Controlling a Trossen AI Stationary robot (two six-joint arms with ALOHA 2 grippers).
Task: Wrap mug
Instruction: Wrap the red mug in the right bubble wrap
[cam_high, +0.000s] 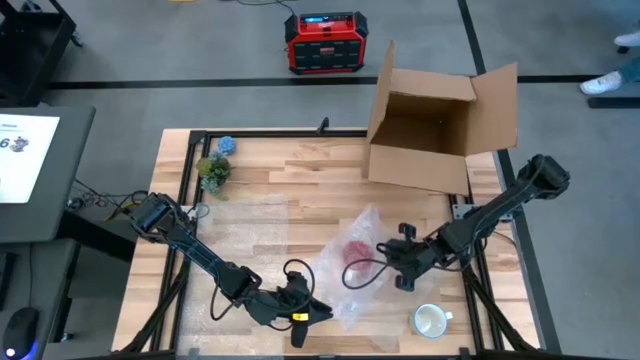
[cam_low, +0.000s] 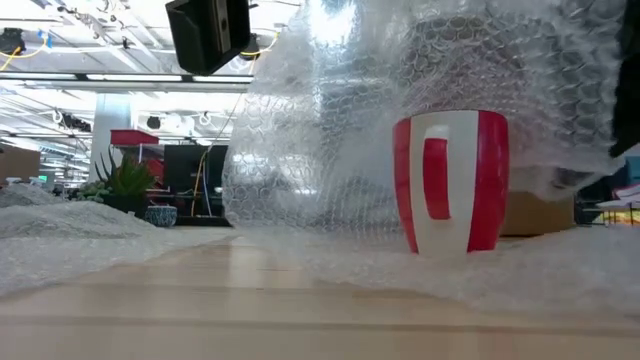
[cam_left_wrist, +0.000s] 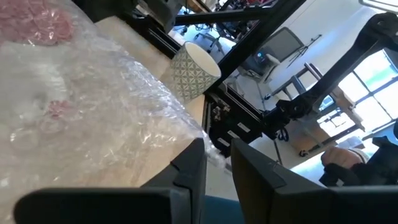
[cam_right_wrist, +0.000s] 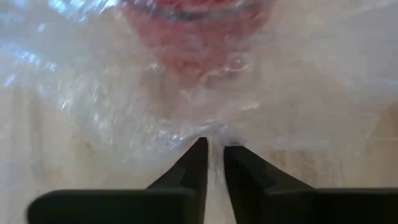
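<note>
A red and white mug (cam_low: 450, 180) stands upright on a sheet of clear bubble wrap (cam_high: 250, 235). The wrap's right part is lifted and draped over the mug (cam_high: 355, 250). My right gripper (cam_high: 388, 262) is right of the mug, shut on the raised wrap. My left gripper (cam_high: 318, 312) is by the near edge, left of the mug, holding nothing, its fingers a little apart. Seen through the wrap, the mug (cam_right_wrist: 186, 37) is only a red blur. My left gripper holds nothing, coming in low from the table's left. The wrap lies beyond its fingers. My right gripper pinches a gathered fold of the bubble wrap (cam_right_wrist: 214, 138) between its two fingers, coming level from the table's right. The wrap spreads from the fingers up and over the mug.
A white patterned mug (cam_high: 430, 320) stands near the front right corner, close to both grippers. An open cardboard box (cam_high: 435, 130) sits at the far right. A small plant (cam_high: 213, 172) and a blue ball (cam_high: 227, 145) are at the far left.
</note>
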